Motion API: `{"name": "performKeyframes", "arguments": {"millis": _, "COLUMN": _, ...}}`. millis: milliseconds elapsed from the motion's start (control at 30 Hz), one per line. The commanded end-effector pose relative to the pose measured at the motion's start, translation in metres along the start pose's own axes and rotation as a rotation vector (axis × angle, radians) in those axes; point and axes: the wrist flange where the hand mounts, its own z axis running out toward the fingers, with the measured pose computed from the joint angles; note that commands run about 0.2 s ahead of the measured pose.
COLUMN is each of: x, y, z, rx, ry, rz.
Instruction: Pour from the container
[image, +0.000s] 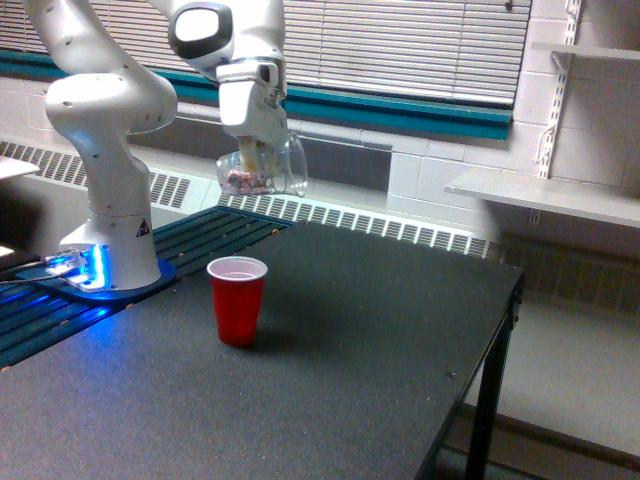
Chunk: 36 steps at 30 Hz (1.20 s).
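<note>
Dark tabletop (330, 380) fills the frame's lower half, with your red cup (238, 300) standing left of centre. Above it, upper centre-left, your gripper (254, 160) clamps the container (262, 173), pinkish bits showing inside.

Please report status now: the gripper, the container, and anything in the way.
Gripper shut on clear container, held in the air above red cup. Pinkish bits inside container. Red cup upright on table. Nothing between them.

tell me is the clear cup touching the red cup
Apart. The exterior view shows the clear cup held in the air by the gripper, with wall showing between it and the red cup.
</note>
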Motion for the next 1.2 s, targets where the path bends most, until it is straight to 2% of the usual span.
{"name": "performKeyframes", "arguments": {"millis": 33, "x": -0.019, "y": 0.010, "z": 0.005, "rx": -0.027, "ry": -0.045, "rz": 0.014}}
{"name": "performKeyframes", "arguments": {"millis": 567, "x": -0.030, "y": 0.025, "z": -0.009, "rx": -0.079, "ry": -0.085, "rz": 0.050}}
{"name": "performKeyframes", "arguments": {"millis": 1200, "x": -0.032, "y": 0.036, "z": -0.003, "rx": -0.113, "ry": -0.121, "rz": 0.054}}
